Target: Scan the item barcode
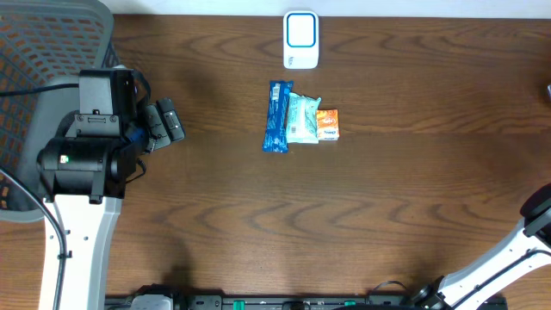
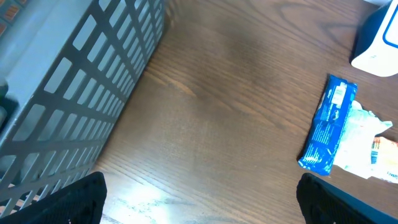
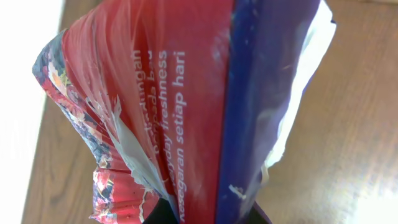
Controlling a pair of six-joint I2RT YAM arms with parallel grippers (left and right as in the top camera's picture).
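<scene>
- Overhead: the left arm (image 1: 82, 164) is sitting at the left side of the bench (image 1: 413, 198), next to a grey mesh basket (image 1: 43, 52). The left pincer (image 1: 170, 123) is pointing toward the middle of the bench, released.
- A white scanner (image 1: 300, 39) with a blue face is standing at the far edge. Just in front of it, three things are lying side by side and touching: a blue packet (image 1: 277, 116), a pale teal packet (image 1: 302, 119) and an orange packet (image 1: 327, 125).
- The right arm (image 1: 499, 267) is reaching off the right edge, so its pincer is lying outside this view.
- Left wrist: the left fingers (image 2: 68, 199) are standing wide apart in the lower corners, with bare wood between them. The basket wall is filling the left side. The blue packet is lying at the right, and a corner of the scanner is showing above it.
- Right wrist: the right pincer (image 3: 208, 218) is clenching the bottom of a red-and-blue packet (image 3: 186, 93). This crinkled packet is filling most of the frame, hanging above the wood, with white print running along its red face.
</scene>
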